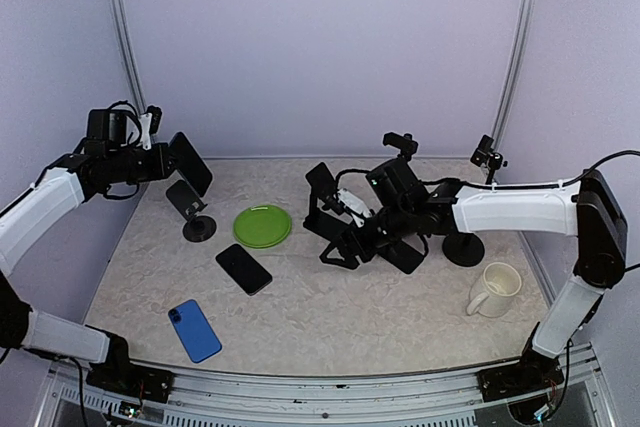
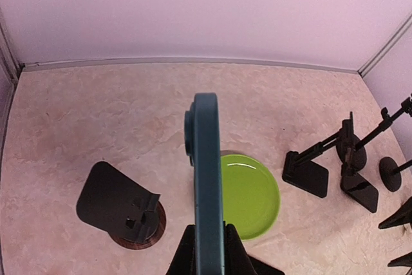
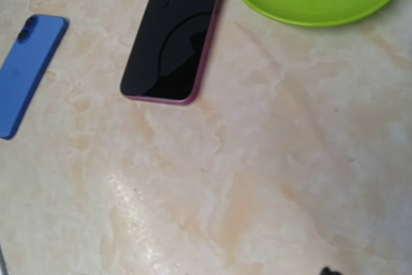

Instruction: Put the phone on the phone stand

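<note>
Left claw (image 2: 207, 252): pinching the phone (image 2: 207, 172) edge-on above the stand (image 2: 122, 207), apparently to line up its cradle.
Right claw (image 1: 352, 209): mostly open.

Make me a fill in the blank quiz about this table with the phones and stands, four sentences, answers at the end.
The claw gripping the dark slim phone near the black round-based phone stand belongs to the ____ arm.
The phone with a magenta edge, flat on the marbled table, has a ____ face.
The round glossy plate is ____.
The white ceramic mug stands nearest the ____ arm.
Missing words: left, black, green, right.
</note>
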You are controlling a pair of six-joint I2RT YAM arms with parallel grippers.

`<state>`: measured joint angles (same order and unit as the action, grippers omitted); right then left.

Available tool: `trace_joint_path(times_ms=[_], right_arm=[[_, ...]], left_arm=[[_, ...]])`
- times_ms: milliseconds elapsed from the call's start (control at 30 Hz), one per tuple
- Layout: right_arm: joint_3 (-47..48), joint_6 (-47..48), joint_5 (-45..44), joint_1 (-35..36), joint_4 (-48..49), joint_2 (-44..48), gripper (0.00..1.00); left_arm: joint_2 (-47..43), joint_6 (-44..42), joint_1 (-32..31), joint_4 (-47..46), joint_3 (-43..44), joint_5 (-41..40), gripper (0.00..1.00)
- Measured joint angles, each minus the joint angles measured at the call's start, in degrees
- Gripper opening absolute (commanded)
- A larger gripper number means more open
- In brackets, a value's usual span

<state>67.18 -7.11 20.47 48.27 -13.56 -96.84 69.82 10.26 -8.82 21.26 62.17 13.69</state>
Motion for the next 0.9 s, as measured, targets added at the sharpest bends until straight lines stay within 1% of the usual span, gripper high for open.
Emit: trace_joint_path(times_ms=[67, 167, 267, 467, 600, 700, 900], right_arm=[[-0.3, -0.7, 0.3, 0.2, 0.6, 0.0, 0.75], [-0.9, -1.4, 0.5, 0.3, 1.1, 0.0, 0.75], [-2.1, -1.6, 0.5, 0.3, 1.3, 0.3, 0.75], [-3.5, -2.0, 0.9, 0.3, 1.0, 1.4, 0.75], [-3.3, -1.9, 1.5, 0.3, 0.5, 1.5, 0.74], [-2.8, -1.9, 2.3, 0.3, -0.7, 1.5, 0.73], [-0.4, -1.5, 3.9, 0.3, -3.1, 1.4, 0.73]], left_arm=[[1.4, -0.8, 2.1, 0.2, 0.7, 0.7, 0.0], [3.2, -3.6, 2.8, 0.5, 1.3, 2.0, 0.0], [4.0, -6.9, 3.8, 1.2, 1.3, 5.2, 0.0], [4.4, -12.7, 8.9, 1.2, 1.3, 10.6, 0.0], [5.8, -18.0, 10.1, 1.7, 1.3, 13.0, 0.0], [8.2, -21.1, 11.4, 3.2, 2.2, 16.6, 0.0], [13.0, -23.3, 16.3, 5.3, 5.2, 21.1, 0.0]])
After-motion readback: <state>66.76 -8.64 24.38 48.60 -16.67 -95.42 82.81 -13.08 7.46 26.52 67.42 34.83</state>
